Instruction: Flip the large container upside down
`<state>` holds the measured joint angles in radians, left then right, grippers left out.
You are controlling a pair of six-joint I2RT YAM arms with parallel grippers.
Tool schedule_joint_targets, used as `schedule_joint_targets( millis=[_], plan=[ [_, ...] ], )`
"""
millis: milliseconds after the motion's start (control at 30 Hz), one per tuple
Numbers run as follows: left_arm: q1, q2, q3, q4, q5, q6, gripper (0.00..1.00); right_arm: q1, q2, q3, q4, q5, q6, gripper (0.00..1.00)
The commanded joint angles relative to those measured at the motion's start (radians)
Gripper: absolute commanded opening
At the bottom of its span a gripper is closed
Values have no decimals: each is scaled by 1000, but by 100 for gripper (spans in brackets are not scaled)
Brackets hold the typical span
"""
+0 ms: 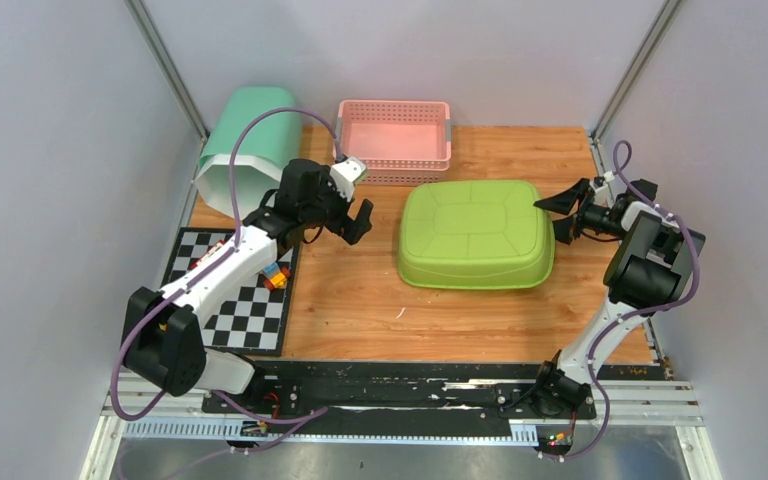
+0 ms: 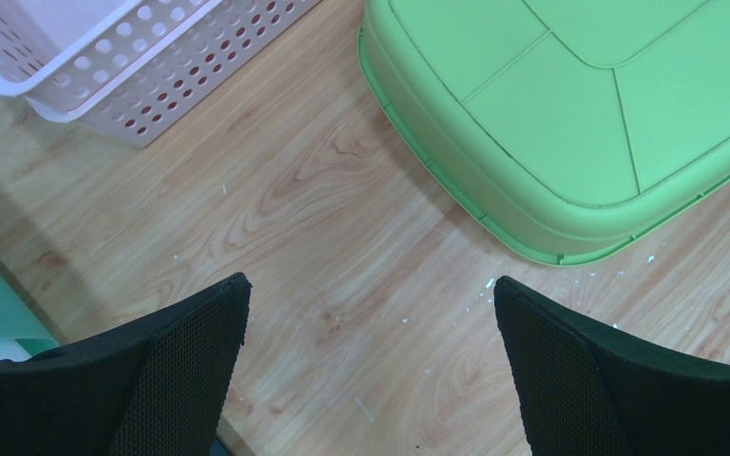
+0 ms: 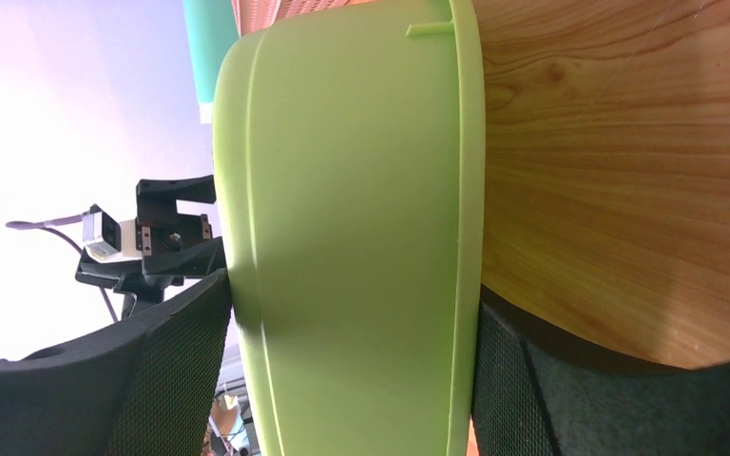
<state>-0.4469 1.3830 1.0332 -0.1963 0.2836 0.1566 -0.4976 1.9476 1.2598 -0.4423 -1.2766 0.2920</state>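
From my station, the large container (image 1: 475,232) looked already turned: it lay mouth-down near the middle of the worktop (image 1: 360,300), its panelled base facing up and its rim held up off the wood at the right end. I judged the flip itself finished, with the container still to be set down and let go.

The right tool (image 1: 558,217) sat at the container's right end, rolled on its side, with its jaws spread wide, one by the base and one by the rim. It had hold of the container, which filled the gap between its jaws. The left tool (image 2: 371,290) hung fully spread and empty over bare wood, just off the container's left end.

The pink basket (image 1: 395,135) stood just behind the container, apart from it, and the teal bin (image 1: 245,140) lay tipped at the back left.
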Motion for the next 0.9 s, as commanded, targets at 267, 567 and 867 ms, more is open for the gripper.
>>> schedule_joint_targets(
  millis=[267, 567, 867],
  plan=[
    [-6, -76, -23, -12, -15, 45, 100, 42, 50, -7, 21, 257, -142, 82],
    [-6, -87, -50, 5, -6, 46, 100, 48, 70, -5, 4, 320, -148, 82],
    [-6, -83, -58, 14, -1, 41, 100, 47, 78, 12, -36, 405, -167, 83]
  ],
)
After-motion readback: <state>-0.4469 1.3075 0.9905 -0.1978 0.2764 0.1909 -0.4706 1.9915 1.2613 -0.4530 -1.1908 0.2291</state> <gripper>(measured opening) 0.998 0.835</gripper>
